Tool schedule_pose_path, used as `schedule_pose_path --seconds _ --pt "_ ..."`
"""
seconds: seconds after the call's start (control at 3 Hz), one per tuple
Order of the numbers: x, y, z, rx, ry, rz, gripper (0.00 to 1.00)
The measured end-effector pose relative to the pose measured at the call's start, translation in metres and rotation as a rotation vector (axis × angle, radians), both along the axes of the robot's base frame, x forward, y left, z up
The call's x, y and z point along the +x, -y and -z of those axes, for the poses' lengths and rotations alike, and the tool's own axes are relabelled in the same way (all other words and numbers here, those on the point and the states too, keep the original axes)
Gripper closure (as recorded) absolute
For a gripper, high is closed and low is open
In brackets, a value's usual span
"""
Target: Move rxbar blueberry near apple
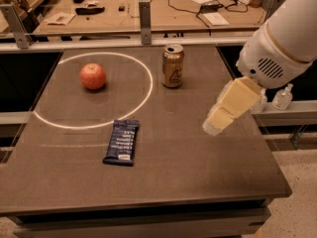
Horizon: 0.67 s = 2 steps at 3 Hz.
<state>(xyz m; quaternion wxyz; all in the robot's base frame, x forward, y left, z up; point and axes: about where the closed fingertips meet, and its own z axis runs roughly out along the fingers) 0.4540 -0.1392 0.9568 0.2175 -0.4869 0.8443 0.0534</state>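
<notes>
I count three loose things on the dark grey tabletop (pixel 188 182): one bar, one apple and one can.

My tool (pixel 214 127) is the cream-coloured blocky end of the white arm. It hangs over the right part of the tabletop, tilted down and to the left, and it touches nothing. I cannot tell from here whether it is apart or together.

The single flat, rectangular, dark navy-blue wrapped snack bar with white lettering, the rxbar blueberry (pixel 121 142), lies flat well to the left of the tool and a little nearer the front edge. Its length runs roughly front to back. Its far end reaches the one thin white ring (pixel 148 88) marked on the tabletop.

The one round red-orange apple (pixel 93 76) sits inside that ring, further left of the tool than the bar and beyond it. It is well apart from the bar.

The one gold metal drink can (pixel 173 66) stands upright beyond the tool and somewhat to its left, just outside the ring's right side.

To the right of the tool, off the tabletop, two small clear bottles stand on a ledge.
</notes>
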Motion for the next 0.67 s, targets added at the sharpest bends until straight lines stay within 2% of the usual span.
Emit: schedule_pose_path --seconds 0.33,0.67 --pt "0.002 -0.017 0.009 0.006 -0.048 0.051 0.00" --pt "0.004 -0.035 0.019 0.022 -0.166 0.101 0.00"
